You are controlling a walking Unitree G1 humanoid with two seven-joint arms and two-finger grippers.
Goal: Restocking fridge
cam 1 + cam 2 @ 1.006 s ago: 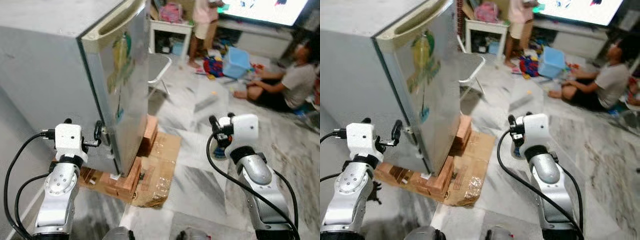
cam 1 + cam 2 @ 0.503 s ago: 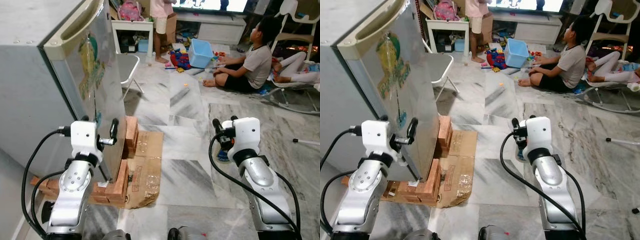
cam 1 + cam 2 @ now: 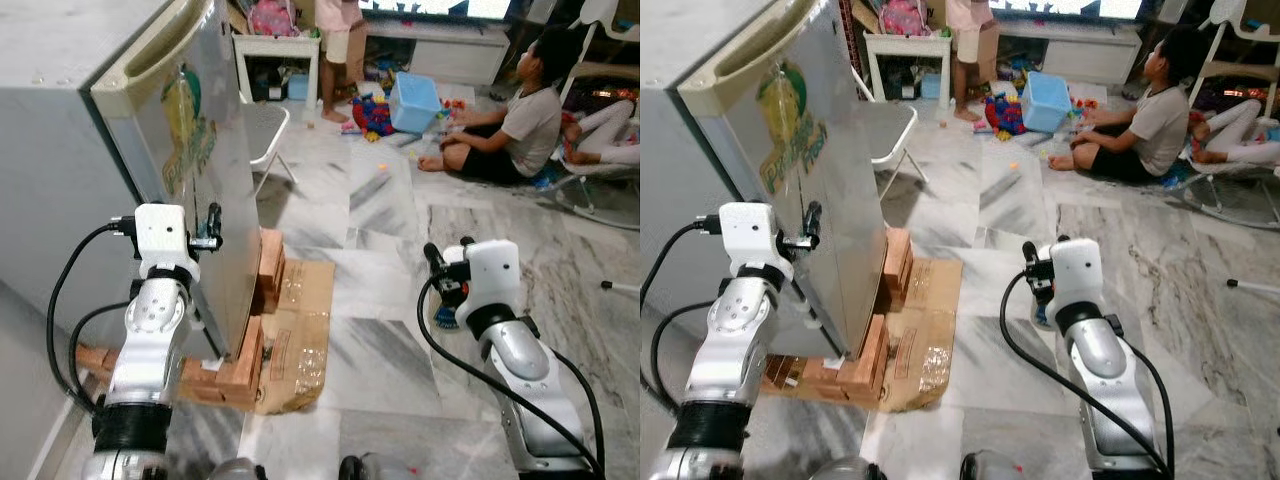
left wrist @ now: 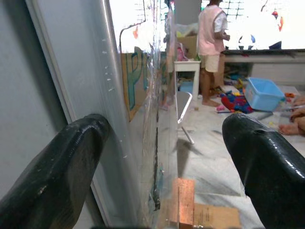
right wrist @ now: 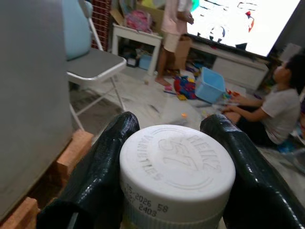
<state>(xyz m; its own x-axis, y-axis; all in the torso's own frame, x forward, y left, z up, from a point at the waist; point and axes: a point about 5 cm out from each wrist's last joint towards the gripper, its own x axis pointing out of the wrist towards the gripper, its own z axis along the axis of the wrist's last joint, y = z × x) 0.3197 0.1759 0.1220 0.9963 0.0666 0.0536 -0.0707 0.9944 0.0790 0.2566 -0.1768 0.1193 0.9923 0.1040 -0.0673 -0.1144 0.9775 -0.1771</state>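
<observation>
Marble floor [image 3: 400, 300] with a fridge raised on bricks

Flattened cardboard [image 3: 300, 330] lies on the tiles; bricks [image 3: 245, 355] on it prop the fridge [image 3: 100, 150]. Farther off stand a folding chair [image 3: 268, 125] and blue bin [image 3: 415, 100], with scattered toys [image 3: 375, 115] and a seated person [image 3: 510, 135].

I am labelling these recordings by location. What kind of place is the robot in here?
Most likely a home living room: a fridge raised on bricks, a large television, a blue toy bin with scattered toys, and a person sitting on the marble floor.
</observation>
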